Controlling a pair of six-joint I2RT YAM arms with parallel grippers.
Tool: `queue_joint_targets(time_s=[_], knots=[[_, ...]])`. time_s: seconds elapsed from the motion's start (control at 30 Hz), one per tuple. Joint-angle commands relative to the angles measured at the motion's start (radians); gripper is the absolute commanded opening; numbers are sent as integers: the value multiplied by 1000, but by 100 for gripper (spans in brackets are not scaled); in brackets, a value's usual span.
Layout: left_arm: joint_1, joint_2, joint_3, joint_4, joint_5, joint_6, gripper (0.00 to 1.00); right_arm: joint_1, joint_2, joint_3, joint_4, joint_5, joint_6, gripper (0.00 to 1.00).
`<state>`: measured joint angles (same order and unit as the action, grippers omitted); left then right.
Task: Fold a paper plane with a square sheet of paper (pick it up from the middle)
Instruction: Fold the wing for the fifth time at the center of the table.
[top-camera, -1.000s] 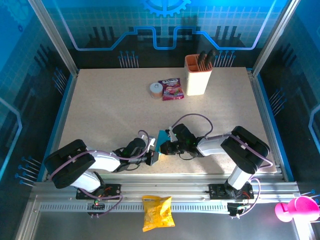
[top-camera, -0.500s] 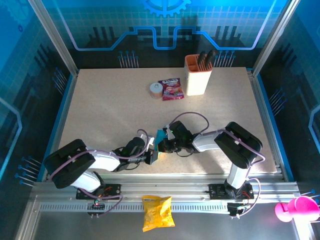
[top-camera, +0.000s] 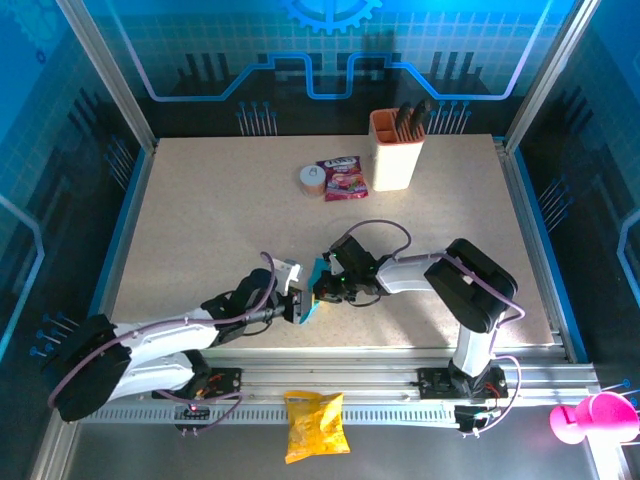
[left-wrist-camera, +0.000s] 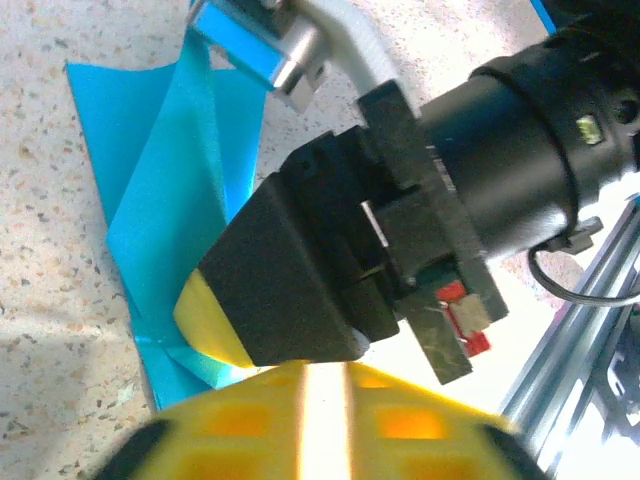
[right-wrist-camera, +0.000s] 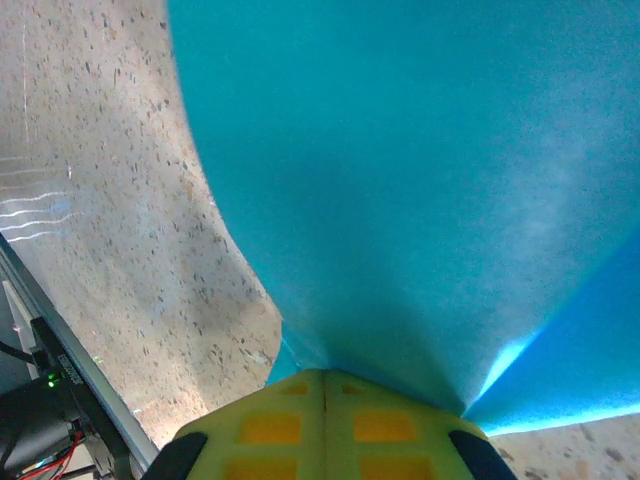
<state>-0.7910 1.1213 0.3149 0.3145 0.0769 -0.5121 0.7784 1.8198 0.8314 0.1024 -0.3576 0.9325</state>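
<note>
Cyan paper is what both arms are crowding around. The square sheet of paper, partly folded and lifting off the table, is sitting well in front of the orange holder, toward the arms' bases and a little to its left. The right gripper is pinching it with its jaws fully closed. In the right wrist view, the sheet is fanning straight up out of the closed yellow tips. The left gripper, on the side farther from the holder, is still slightly open, closing, and is pressing in at the sheet's near edge. I cannot tell whether any paper is caught between its fingers.

I am seeing 2 risks here. With 2 grippers working just beside each other, any pull in opposite directions is likely to tear or crumple such thin paper. A small misjudged move could also knock one finger into the other and drag the crease off centre, giving a lopsided fold.
</note>
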Motion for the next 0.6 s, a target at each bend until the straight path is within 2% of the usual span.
queue_joint_targets(time_s=[0.0, 0.23, 0.57], knots=[[-9, 3, 34, -94, 43, 42, 0, 5, 87, -37, -187, 105, 21, 0], [-99, 148, 88, -62, 67, 76, 0, 7, 94, -41, -197, 105, 27, 0], [-98, 252, 90, -4, -47, 69, 0, 7, 105, -40, -192, 94, 38, 0]])
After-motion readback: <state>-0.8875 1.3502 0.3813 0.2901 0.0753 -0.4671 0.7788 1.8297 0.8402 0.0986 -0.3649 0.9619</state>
